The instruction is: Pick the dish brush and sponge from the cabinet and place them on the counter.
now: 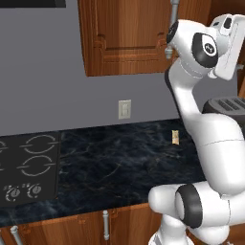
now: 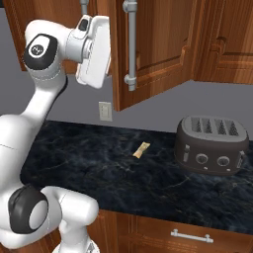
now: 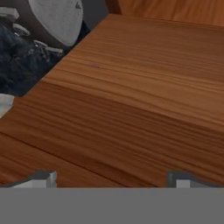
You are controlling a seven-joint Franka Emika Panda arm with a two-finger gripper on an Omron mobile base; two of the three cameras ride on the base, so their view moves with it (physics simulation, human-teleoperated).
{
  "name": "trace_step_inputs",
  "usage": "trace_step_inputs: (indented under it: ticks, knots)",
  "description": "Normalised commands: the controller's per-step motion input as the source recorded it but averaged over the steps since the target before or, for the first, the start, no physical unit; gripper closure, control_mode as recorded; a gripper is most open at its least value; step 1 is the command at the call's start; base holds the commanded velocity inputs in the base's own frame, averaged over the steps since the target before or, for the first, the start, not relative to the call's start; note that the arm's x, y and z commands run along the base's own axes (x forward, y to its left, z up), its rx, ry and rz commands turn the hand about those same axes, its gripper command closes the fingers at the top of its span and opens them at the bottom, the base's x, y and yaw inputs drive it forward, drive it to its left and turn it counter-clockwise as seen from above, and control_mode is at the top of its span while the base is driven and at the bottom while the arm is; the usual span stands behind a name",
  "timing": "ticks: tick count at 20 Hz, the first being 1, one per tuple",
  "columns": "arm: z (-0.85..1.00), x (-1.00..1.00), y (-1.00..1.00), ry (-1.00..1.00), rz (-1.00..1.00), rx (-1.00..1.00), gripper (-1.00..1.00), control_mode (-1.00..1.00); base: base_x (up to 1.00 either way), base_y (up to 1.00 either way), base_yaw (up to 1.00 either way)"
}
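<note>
Right base view: toaster (image 2: 212,145) beside wrapped bar (image 2: 141,149) on counter (image 2: 99,168); tool (image 3: 111,179) spread wide, empty, facing cabinet (image 3: 144,87).

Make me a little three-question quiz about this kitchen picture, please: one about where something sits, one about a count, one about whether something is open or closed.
1. Where does the small yellow-tan wrapped bar lie?
A. On the black counter
B. On the stovetop
C. On top of the toaster

2. How many round knobs show on the front of the toaster?
A. One
B. Two
C. Four

3. How is the cabinet door with the silver bar handle, seen in the right base view?
A. Shut flat
B. Swung open
C. Taken off

Answers:
1 A, the wrapped bar rests on the dark stone between wall and toaster.
2 B, two dials sit side by side on its front.
3 B, the door stands out toward the camera, edge showing.
</note>
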Motion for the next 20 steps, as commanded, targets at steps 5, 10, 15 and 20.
trace_step_inputs:
  ticks: [5, 10, 15, 20]
  knots:
    - [0.00, -0.01, -0.46, 0.03, -0.09, -0.04, -1.00, -1.00, 0.00, 0.00, 0.00]
    - [0.00, -0.11, -0.58, 0.00, -0.08, -0.03, -1.00, -1.00, 0.00, 0.00, 0.00]
    - [0.00, -0.02, -0.52, 0.00, -0.03, 0.00, -1.00, -1.00, 0.00, 0.00, 0.00]
    - [0.00, -0.02, -0.49, 0.00, 0.00, 0.00, -1.00, -1.00, 0.00, 0.00, 0.00]
